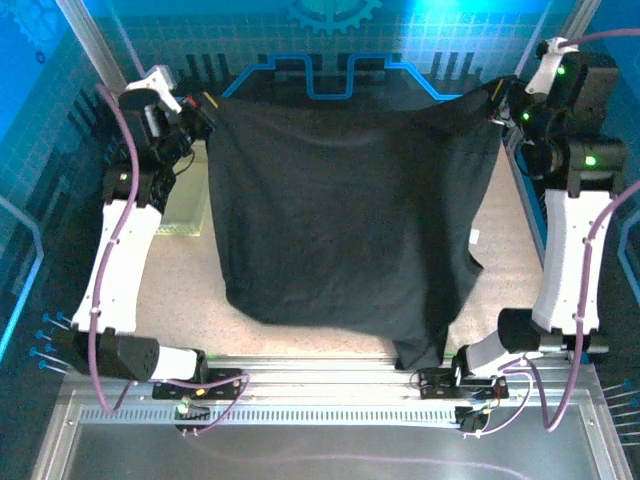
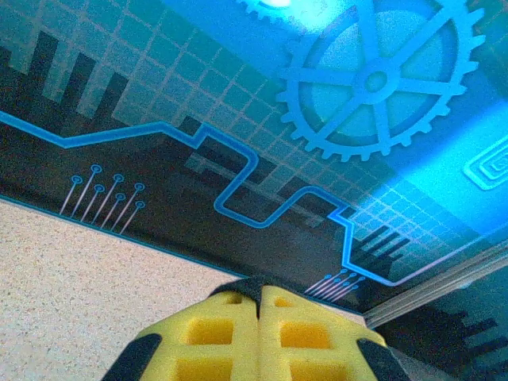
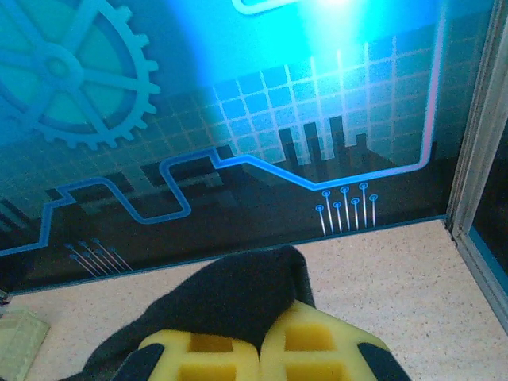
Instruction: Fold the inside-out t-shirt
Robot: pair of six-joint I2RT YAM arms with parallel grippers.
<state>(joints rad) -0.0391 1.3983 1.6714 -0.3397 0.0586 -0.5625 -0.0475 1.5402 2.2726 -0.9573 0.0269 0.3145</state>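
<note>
shirt (image 1: 340, 220): black, hung spread between both grippers over mid-table (image 1: 190, 290); covers most of it, low corner cut off at front rail
basket (image 1: 188, 208): left of shirt, partly behind left arm; contents can't tell
left gripper (image 1: 205, 105): clamped on top corner, fabric sliver between pads (image 2: 302, 333)
right gripper (image 1: 497, 100): clamped on other corner, cloth bunched over pads (image 3: 317, 337)
white speck (image 1: 474, 237): at shirt's right edge, unreadable

Both arms rise from their bases, wrists high and wide apart. The left gripper (image 2: 259, 313) and right gripper (image 3: 260, 341) each have jaws pinched tight on the inside-out t-shirt (image 1: 345, 220).
</note>
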